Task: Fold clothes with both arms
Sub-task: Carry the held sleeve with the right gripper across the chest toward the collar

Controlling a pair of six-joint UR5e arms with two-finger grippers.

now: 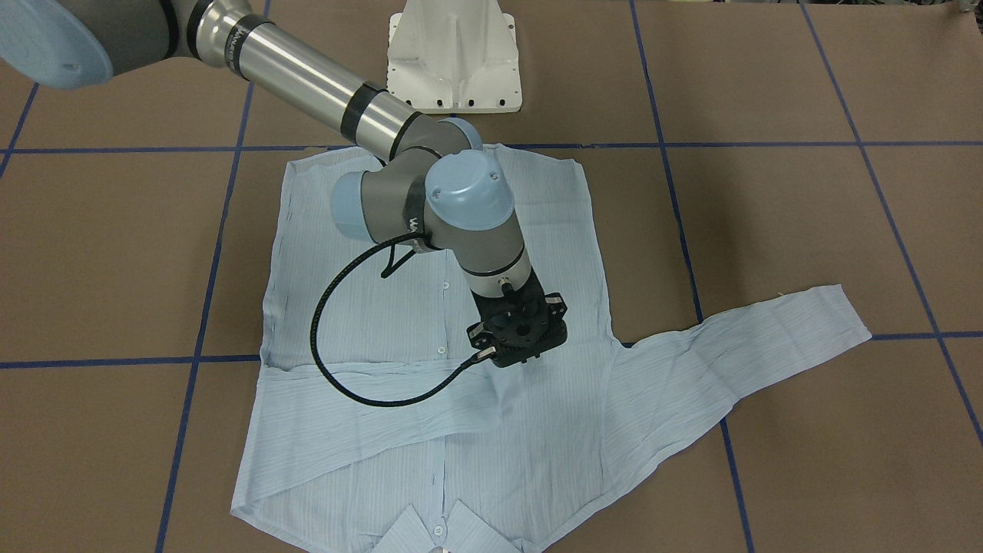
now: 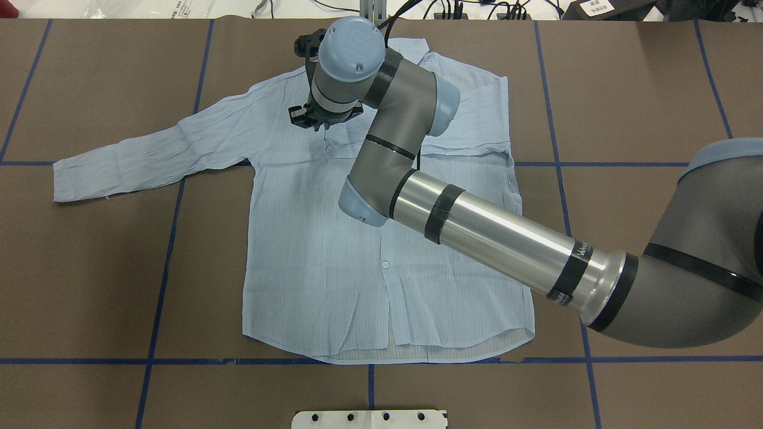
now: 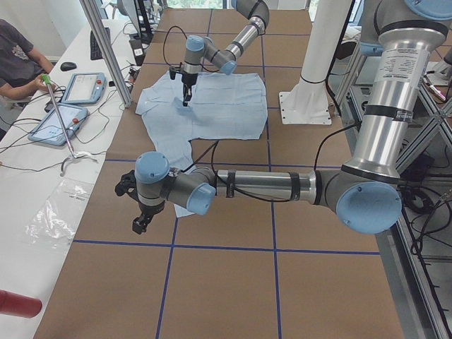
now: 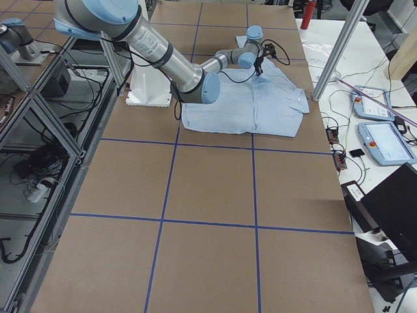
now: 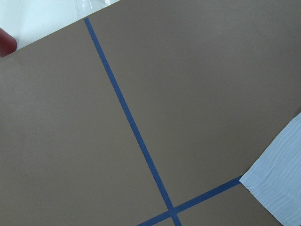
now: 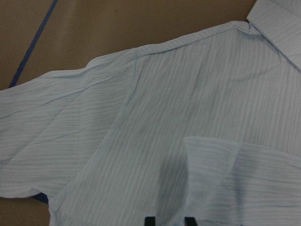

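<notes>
1 shirt [image 2: 298, 250], 2 arms [image 2: 489, 232]

Overhead, front views oppose; both share shirt [image 2: 310, 250]; wrists close.

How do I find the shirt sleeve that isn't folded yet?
Look at the brown table with blue tape lines, where a light-blue shirt lies flat, buttons up. Seen from overhead, one long sleeve stretches sideways onto bare table at the left. The other sleeve is folded across the chest, so this is the only one sticking out.

Bright, even light; soft shadow on the shirt [image 6: 155, 117], perhaps slightly blurred.
</notes>
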